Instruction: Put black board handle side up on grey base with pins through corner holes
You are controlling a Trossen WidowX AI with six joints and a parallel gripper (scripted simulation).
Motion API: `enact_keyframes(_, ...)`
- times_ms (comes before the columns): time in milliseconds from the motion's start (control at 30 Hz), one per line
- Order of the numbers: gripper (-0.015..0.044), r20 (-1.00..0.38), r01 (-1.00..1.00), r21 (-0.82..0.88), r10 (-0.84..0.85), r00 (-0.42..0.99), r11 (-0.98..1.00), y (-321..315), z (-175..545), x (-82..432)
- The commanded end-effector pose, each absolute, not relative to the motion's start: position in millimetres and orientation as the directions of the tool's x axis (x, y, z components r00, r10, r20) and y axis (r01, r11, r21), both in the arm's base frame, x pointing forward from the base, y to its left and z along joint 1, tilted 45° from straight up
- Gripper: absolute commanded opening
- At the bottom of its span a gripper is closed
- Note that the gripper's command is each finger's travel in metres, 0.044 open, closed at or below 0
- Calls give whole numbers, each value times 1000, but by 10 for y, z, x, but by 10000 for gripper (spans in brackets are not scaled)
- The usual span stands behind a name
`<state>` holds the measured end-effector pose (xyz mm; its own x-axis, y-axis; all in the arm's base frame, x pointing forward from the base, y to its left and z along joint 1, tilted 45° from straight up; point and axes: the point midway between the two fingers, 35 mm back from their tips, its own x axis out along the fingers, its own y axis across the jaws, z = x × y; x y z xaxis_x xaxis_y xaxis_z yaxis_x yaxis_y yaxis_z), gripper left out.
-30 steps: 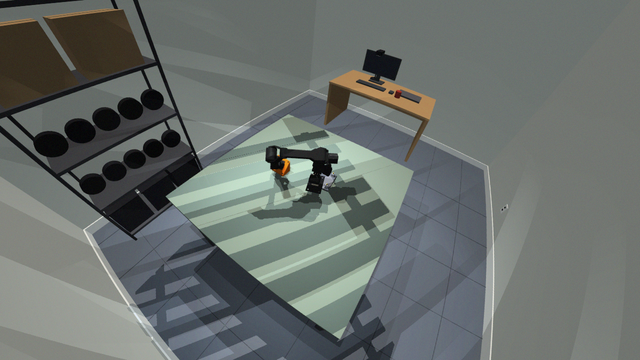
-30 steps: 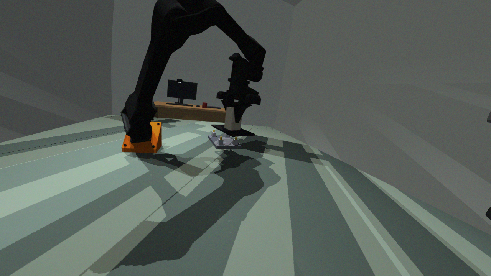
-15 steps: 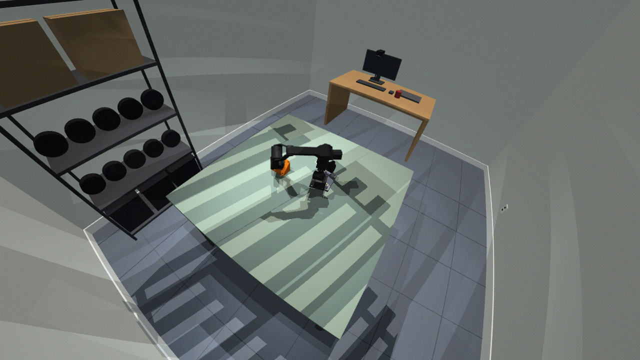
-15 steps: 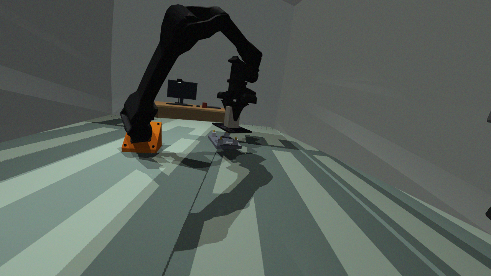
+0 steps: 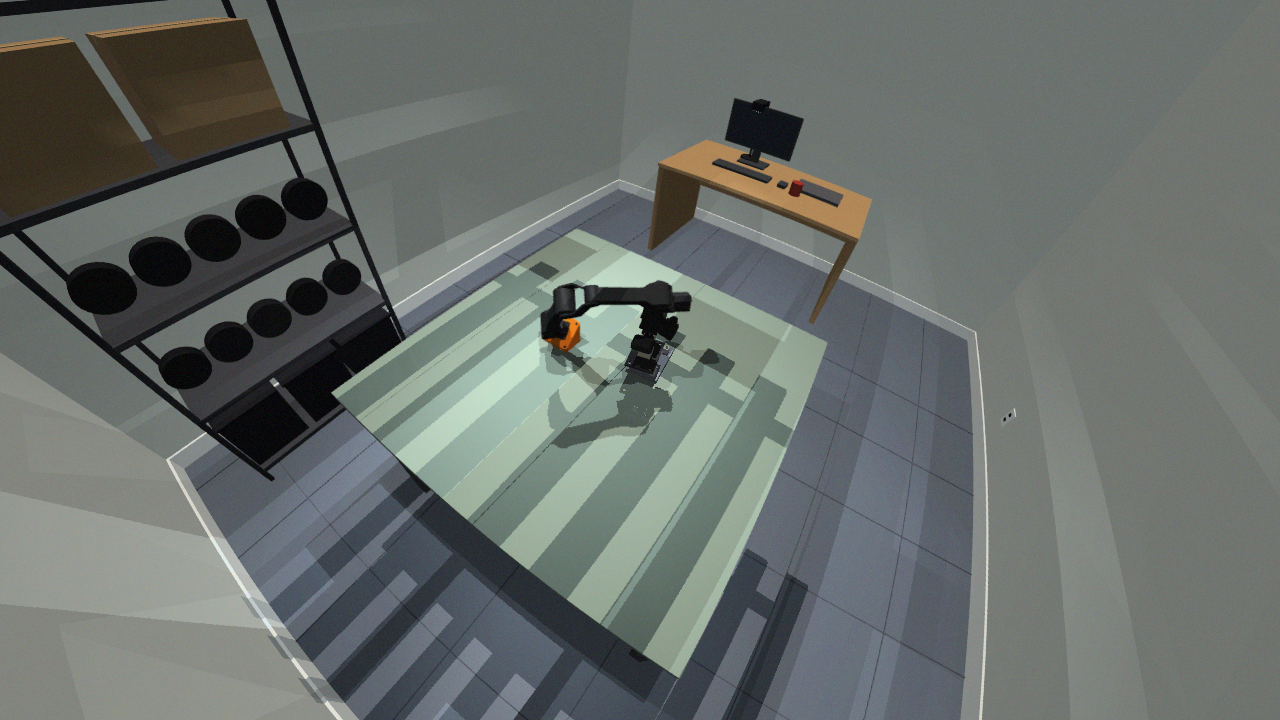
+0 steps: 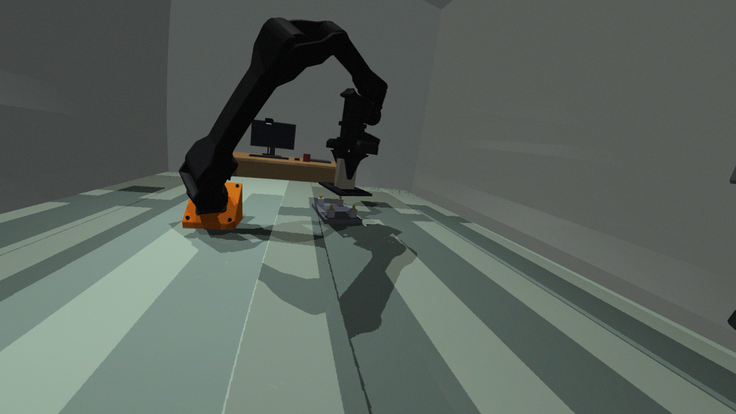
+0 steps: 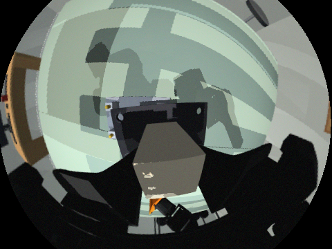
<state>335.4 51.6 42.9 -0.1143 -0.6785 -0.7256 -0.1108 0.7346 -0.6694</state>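
1. Here we are above the target: the gripper (image 5: 644, 351) (image 6: 345, 169) (image 7: 164, 145) is closed firmly on the square handle (image 5: 645, 354) (image 6: 345, 181) (image 7: 169, 174), a finger on each side, and the black board (image 5: 640, 366) (image 6: 360, 192) (image 7: 131, 121) hangs beneath it, handle side up.

2. Below sits the grey base (image 5: 666, 356) (image 6: 338, 220) (image 7: 128, 101) on the table (image 5: 537, 519) (image 6: 288, 360) (image 7: 221, 62), and there's daylight between! The exterior view shows the board above the gold pins, none of them through a hole.

3. Alignment is the big question. The wrist view has two pins, an upper one (image 7: 108, 106) and a lower one (image 7: 111, 135), peeking out beyond the board's left edge; the other two are hidden. Some of that may be viewing angle, but I'd judge more sideways travel is needed.

4. Drop too early and those pins meet solid board instead of the upper left hole (image 7: 120, 117) and the lower left hole. That could tip the board, twist the handle in the grip, or shove the base along.

5. Watch the turn as well! Even a small mismatch in angle could seat one corner and leave another perched on its pin.

6. And the finish has its own trap: open before all four posts carry the board and it may fall crooked; back away with a finger dragging on the handle and it could lift again.
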Motion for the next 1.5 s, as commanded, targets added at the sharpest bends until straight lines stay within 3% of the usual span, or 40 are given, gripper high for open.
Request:
enact_keyframes(0,0,-729,-92,-669,-676,-113,737,602,348,3368)
enact_keyframes(633,0,-726,-1,-683,-679,-114,730,919,-3,3387)
enact_keyframes(1467,0,-723,-3,-686,-682,-114,728,821,-116,3369)
